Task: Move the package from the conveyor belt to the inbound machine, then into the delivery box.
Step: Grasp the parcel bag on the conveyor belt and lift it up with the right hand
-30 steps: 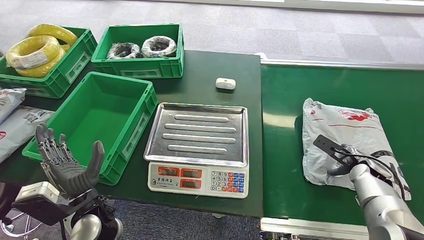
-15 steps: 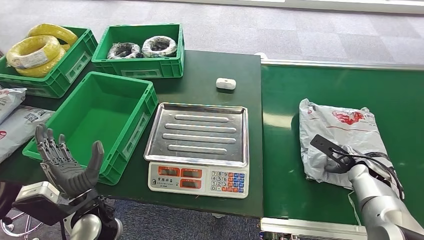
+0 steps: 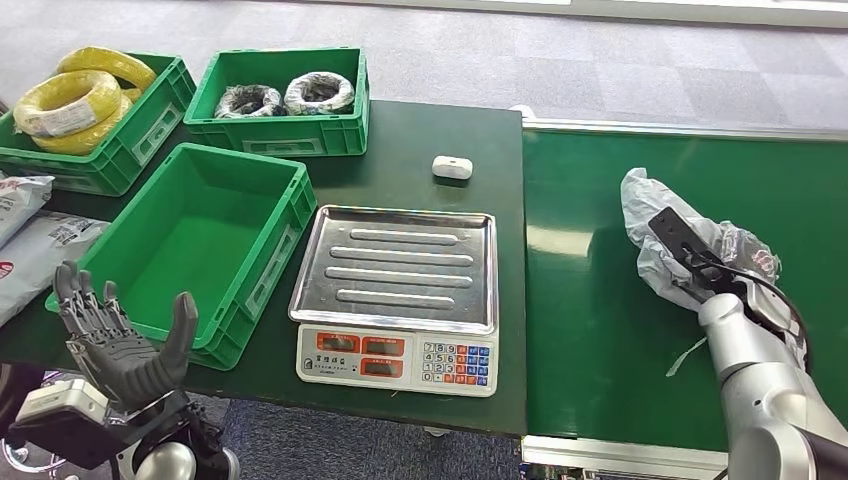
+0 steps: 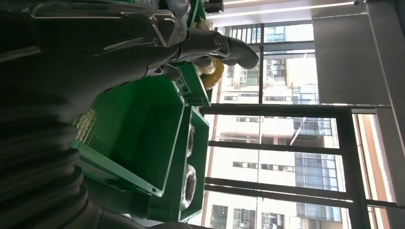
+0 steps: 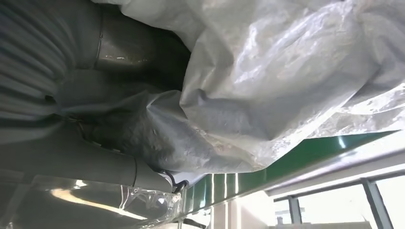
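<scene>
Taking the scale (image 3: 395,290) at the middle of the dark table (image 3: 440,130) as reference: farthest to its left lie grey parcels (image 3: 35,245) at the table edge, and behind them a crate of yellow cable coils (image 3: 75,100). Nearer, just left of the scale and almost touching its tray, stands the empty green box (image 3: 200,240), judged to be the delivery box; behind it a second crate holds dark cable coils (image 3: 285,95). The left hand (image 3: 115,335) hovers in front of the empty box's near corner, palm up, fingers spread apart and holding nothing. The scale's steel tray is bare; it is judged to be the inbound machine. A small white device (image 3: 451,167) lies behind the scale. To the right of the scale runs the green conveyor belt (image 3: 590,300). There the right hand (image 3: 700,270) grasps the package (image 3: 665,230), a crumpled grey plastic bag bunched up around the fingers; the right wrist view confirms the film gathered against the palm. Whether the package is wholly off the belt cannot be told. Step in hand: pick-up from the belt. The next move calls for carrying the package leftwards over the table edge and setting it flat on the scale tray, keeping the loose film from snagging.
</scene>
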Tool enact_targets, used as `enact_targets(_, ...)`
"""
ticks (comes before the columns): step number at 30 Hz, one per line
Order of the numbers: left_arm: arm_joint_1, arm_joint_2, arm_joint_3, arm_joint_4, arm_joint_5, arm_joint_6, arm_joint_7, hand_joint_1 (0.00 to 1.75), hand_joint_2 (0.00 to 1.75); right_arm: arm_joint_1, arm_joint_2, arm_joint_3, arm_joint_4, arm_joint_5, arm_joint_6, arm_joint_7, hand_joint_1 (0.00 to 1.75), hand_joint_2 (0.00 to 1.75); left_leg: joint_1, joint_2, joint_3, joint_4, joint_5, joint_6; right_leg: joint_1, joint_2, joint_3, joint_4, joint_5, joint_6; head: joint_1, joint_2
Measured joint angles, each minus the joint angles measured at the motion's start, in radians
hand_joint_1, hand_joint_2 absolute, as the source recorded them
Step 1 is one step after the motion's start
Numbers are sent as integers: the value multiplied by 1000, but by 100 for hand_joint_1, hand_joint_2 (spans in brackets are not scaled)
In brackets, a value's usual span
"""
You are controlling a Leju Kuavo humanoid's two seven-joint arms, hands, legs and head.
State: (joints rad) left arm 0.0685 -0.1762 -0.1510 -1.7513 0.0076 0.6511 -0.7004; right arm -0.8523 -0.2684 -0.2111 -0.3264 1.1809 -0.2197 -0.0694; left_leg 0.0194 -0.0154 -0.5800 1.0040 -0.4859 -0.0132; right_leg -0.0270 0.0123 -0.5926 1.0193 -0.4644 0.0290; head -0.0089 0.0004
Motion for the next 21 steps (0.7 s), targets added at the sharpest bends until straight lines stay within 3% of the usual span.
enact_targets(5, 3, 1, 5, -6, 0, 16, 0, 0, 175, -26, 19, -5, -60, 35, -220, -11, 175, 175, 0, 0, 0, 0, 0, 0, 0, 0, 0, 0, 0, 0, 0, 0)
enact_targets(8, 5, 1, 6, -10, 0, 21, 0, 0, 175, -48, 34, 0, -98, 68, -273, -6, 175, 175, 0, 0, 0, 0, 0, 0, 0, 0, 0, 0, 0, 0, 0, 0)
enact_targets(13, -5, 1, -4, -5, 2, 18, 0, 0, 175, -110, 94, 71, -124, 189, -207, 16, 175, 175, 0, 4, 2, 0, 0, 0, 0, 3, 0, 1, 1, -1, 0, 0)
enact_targets(21, -55, -4, -48, 60, 3, 7, 0, 0, 175, -225, 258, 264, -106, 332, -93, 113, 175, 175, 1, 4, 3, 0, 1, -1, 1, 4, 0, 2, 1, -1, 0, 0)
